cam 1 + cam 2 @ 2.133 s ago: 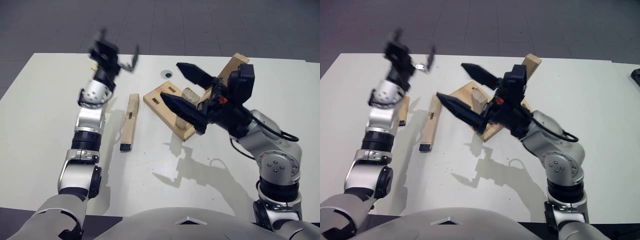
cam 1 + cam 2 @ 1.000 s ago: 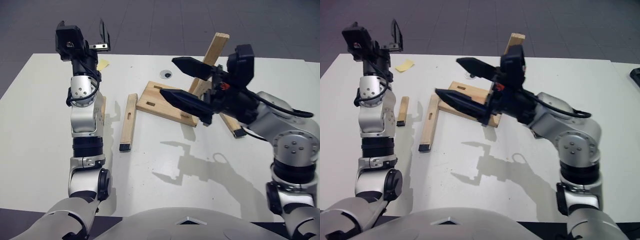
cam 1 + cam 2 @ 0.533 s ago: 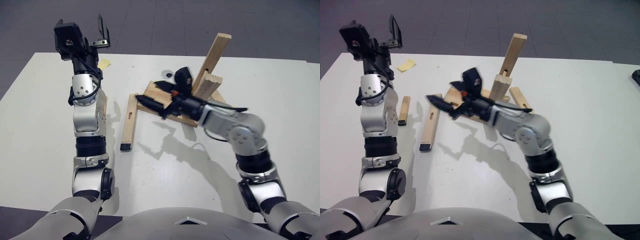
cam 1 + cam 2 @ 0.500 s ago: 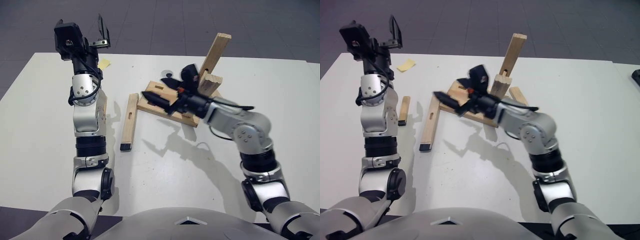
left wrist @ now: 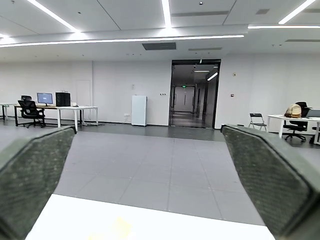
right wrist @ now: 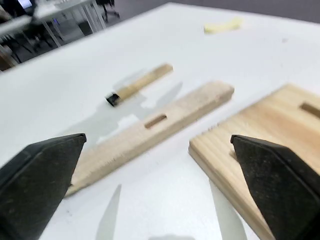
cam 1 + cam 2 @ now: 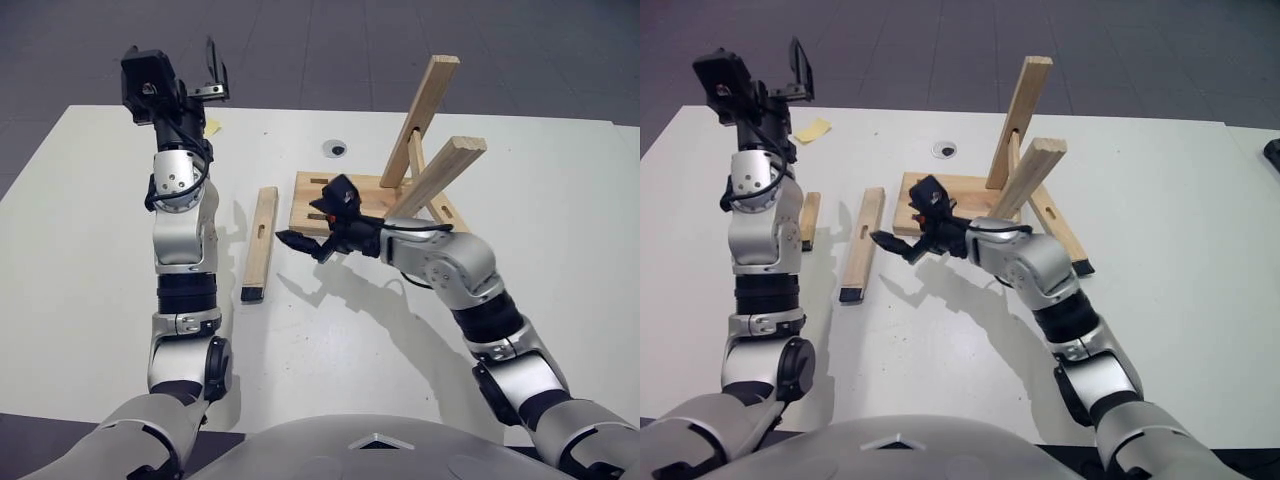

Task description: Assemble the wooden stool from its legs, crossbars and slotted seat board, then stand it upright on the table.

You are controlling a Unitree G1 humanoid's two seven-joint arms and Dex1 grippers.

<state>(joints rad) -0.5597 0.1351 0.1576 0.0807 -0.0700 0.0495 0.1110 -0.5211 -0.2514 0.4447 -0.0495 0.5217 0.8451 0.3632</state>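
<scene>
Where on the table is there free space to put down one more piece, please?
Bare table lies right of the seat board, and along the near edge, nearer than the slotted leg. It is crowded between that leg and the board, where the right claw hovers.

I am working in a large open-plan office or lab hall. A white tabletop stands on a grey tiled floor. Long strip lights run across a white ceiling. Along the far white wall are a desk with a monitor and a black office chair, a tall white cabinet, and a wide dark doorway opening onto a corridor.
</scene>
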